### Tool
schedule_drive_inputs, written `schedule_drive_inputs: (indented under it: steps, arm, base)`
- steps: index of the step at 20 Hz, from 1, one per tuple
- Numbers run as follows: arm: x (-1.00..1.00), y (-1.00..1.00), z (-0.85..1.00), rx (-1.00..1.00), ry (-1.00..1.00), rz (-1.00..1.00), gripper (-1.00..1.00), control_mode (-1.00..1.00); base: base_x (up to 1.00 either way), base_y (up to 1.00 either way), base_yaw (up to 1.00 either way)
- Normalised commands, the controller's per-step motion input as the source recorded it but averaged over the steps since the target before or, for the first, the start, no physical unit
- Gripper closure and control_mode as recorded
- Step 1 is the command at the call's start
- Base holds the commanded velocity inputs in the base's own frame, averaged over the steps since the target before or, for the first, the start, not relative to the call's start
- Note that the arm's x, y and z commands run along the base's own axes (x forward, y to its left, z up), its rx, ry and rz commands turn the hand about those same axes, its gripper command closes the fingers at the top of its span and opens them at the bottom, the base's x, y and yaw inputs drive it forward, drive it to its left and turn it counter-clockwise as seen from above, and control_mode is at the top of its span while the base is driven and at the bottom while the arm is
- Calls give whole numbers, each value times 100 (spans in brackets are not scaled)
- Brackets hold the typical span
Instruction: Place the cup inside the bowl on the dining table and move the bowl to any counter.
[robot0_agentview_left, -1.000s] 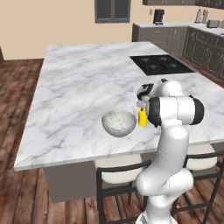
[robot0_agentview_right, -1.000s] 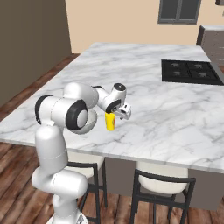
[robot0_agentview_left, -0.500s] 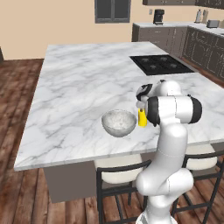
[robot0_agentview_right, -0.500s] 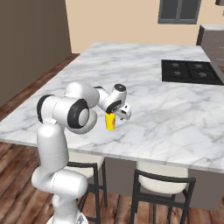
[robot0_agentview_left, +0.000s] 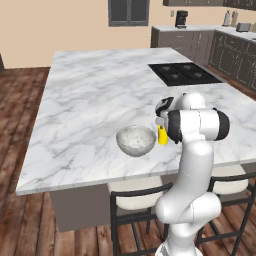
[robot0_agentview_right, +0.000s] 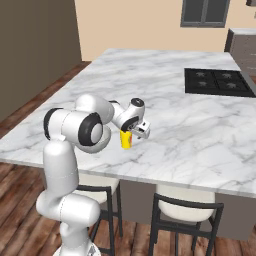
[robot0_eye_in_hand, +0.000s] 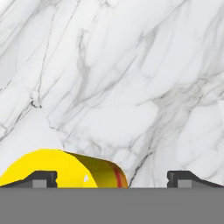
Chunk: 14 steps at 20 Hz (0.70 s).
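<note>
The yellow cup (robot0_agentview_left: 163, 135) stands upright on the marble dining table (robot0_agentview_left: 90, 100), just right of the speckled grey bowl (robot0_agentview_left: 135, 140) and apart from it. My gripper (robot0_agentview_left: 161, 125) hangs directly over the cup, pointing down. In the right base view the cup (robot0_agentview_right: 126, 140) shows under the hand, with the gripper (robot0_agentview_right: 129, 132) at its top. In the hand view the gripper (robot0_eye_in_hand: 113, 177) is open, its fingertips (robot0_eye_in_hand: 41, 177) wide apart. The cup (robot0_eye_in_hand: 61, 168) lies at the lower left there, overlapping the left tip and off-centre in the gap.
A black cooktop (robot0_agentview_left: 184, 73) is set into the table's far right part. Two stools (robot0_agentview_left: 135, 200) stand under the near edge beside my base. Dark cabinets with a light top (robot0_agentview_left: 200, 31) line the back right wall.
</note>
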Motion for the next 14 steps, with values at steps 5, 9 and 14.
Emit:
schedule_drive_inputs:
  steps: [5, 9, 14]
  arm:
    - [0, 0, -4, 0, 0, 0, -100, -100]
    - [0, 0, 0, 0, 0, 0, -100, -100]
    - [0, 0, 0, 0, 0, 0, 100, -100]
  base:
    - [0, 0, 0]
    - [0, 0, 0]
    - [0, 0, 0]
